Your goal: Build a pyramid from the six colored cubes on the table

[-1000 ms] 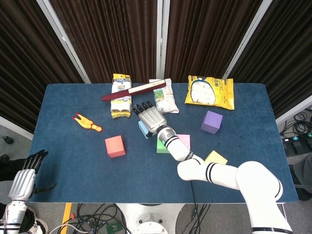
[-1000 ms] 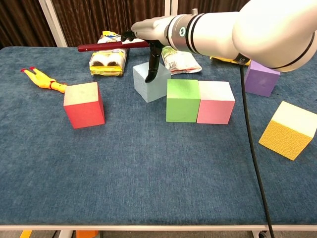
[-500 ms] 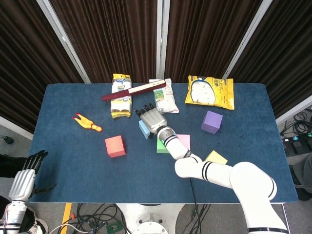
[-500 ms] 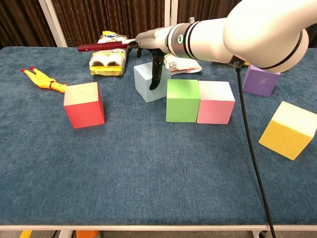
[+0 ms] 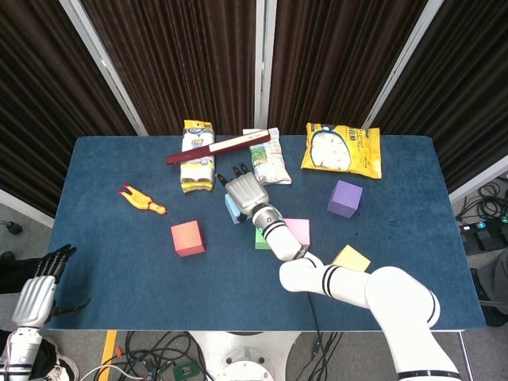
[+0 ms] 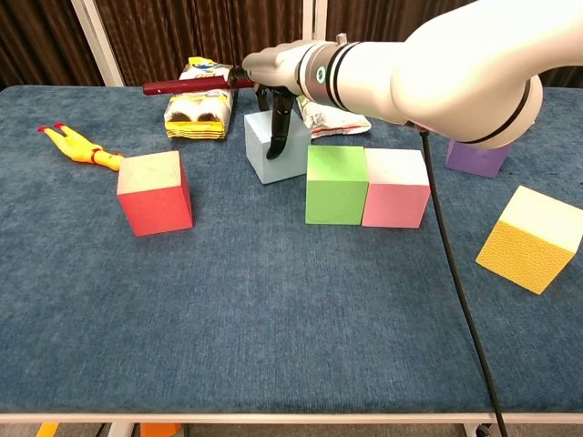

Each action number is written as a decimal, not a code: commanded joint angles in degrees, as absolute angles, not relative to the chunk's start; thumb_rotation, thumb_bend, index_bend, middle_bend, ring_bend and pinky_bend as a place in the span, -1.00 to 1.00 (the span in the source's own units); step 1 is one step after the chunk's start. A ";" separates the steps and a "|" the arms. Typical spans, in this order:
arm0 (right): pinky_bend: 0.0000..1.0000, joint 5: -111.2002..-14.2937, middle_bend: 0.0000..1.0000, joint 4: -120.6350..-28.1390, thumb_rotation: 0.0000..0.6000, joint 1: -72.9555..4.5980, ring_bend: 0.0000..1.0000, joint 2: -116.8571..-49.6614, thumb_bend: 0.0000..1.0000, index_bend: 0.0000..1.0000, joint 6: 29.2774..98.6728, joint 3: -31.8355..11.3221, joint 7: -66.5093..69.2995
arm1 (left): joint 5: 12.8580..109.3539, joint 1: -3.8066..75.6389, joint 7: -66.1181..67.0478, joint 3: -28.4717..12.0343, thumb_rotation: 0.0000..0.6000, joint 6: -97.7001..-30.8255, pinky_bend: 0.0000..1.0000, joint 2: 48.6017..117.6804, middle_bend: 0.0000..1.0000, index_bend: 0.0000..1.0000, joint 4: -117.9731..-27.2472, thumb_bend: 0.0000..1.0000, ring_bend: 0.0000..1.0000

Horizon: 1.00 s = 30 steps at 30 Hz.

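1. Pale blue, the blue cube (image 6: 275, 146) sits just behind and left of the green cube (image 6: 336, 183); green touches the pink cube (image 6: 395, 187) on its right, the two making a row.
2. The right hand (image 5: 245, 190) lies over the blue cube, one dark finger (image 6: 279, 137) hanging down its front-right face; whether the hand truly grips the cube or only rests on it, I cannot tell, since the far side is hidden.
3. The left hand (image 5: 41, 287) hangs off the near-left table edge, holding nothing, fingers loosely apart.
4. The step in hand looks like bringing blue into line as the third base cube; the pyramid seems barely begun, with only two cubes set.
5. To do it well: get fingers on opposite faces before lifting; a one-sided touch will likely just twist the cube on the cloth.
6. Set it down flush against green's left face, front edges level; a skewed base would make the upper tiers wobble.
7. Lower it from above rather than sliding sideways, or it may shove green and pink apart.
8. The forearm crosses above green and pink; keep it high so it doesn't clip them.
9. The red cube (image 6: 155, 192) sits well left; the purple cube (image 5: 344, 198) and yellow cube (image 6: 530, 238) lie right, apart from the row; these are left for later tiers.
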<state>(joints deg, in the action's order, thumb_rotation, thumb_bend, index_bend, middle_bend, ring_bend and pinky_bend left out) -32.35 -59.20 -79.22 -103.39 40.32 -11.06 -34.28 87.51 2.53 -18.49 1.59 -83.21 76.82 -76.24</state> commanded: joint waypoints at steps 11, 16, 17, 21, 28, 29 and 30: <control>-1.00 -38.43 0.06 -86.01 1.00 -71.82 -0.81 -85.60 -0.91 -1.00 55.72 -15.12 -35.44 | 87.85 2.80 -18.21 1.52 1.00 -83.13 -0.92 76.92 -0.94 -0.81 -76.55 -1.00 -1.00; -1.00 -34.81 0.07 -96.69 1.00 -67.92 -0.81 -77.50 -0.91 -1.00 59.96 -12.06 -40.34 | 88.16 2.93 -17.93 1.58 1.00 -83.19 -0.92 76.86 -0.94 -0.81 -76.82 -1.00 -1.00; -1.00 -34.03 0.07 -98.29 1.00 -66.98 -0.81 -76.19 -0.90 -1.00 60.77 -11.20 -41.02 | 88.22 2.96 -17.89 1.58 1.00 -83.23 -0.92 76.83 -0.94 -0.81 -76.93 -1.00 -1.00; -1.00 -32.93 0.09 -101.49 1.00 -63.80 -0.81 -72.90 -0.90 -1.00 61.79 -8.78 -40.87 | 88.23 3.06 -17.82 1.60 1.00 -83.06 -0.92 76.84 -0.94 -0.81 -77.16 -1.00 -1.00; -1.00 -33.60 0.11 -102.67 1.00 -58.73 -0.81 -71.64 -0.88 -1.00 62.71 -5.73 -37.95 | 88.43 3.37 -17.55 1.70 1.00 -82.70 -0.92 77.04 -0.94 -0.81 -77.29 -1.00 -1.00; -1.00 -34.01 0.11 -102.79 1.00 -57.91 -0.81 -71.95 -0.88 -1.00 63.07 -5.35 -37.41 | 88.44 3.44 -17.49 1.69 1.00 -82.60 -0.92 77.05 -0.94 -0.81 -77.31 -1.00 -1.00; -1.00 -34.33 0.11 -102.93 1.00 -57.37 -0.81 -72.14 -0.88 -1.00 63.35 -5.06 -37.18 | 88.43 3.48 -17.47 1.70 1.00 -82.54 -0.92 77.06 -0.94 -0.81 -77.33 -1.00 -1.00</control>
<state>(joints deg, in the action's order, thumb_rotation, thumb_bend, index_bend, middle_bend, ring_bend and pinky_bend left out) -33.83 -102.68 -58.10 -71.82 62.85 -5.61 -37.76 88.43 3.48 -17.47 1.70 -82.53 77.06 -77.32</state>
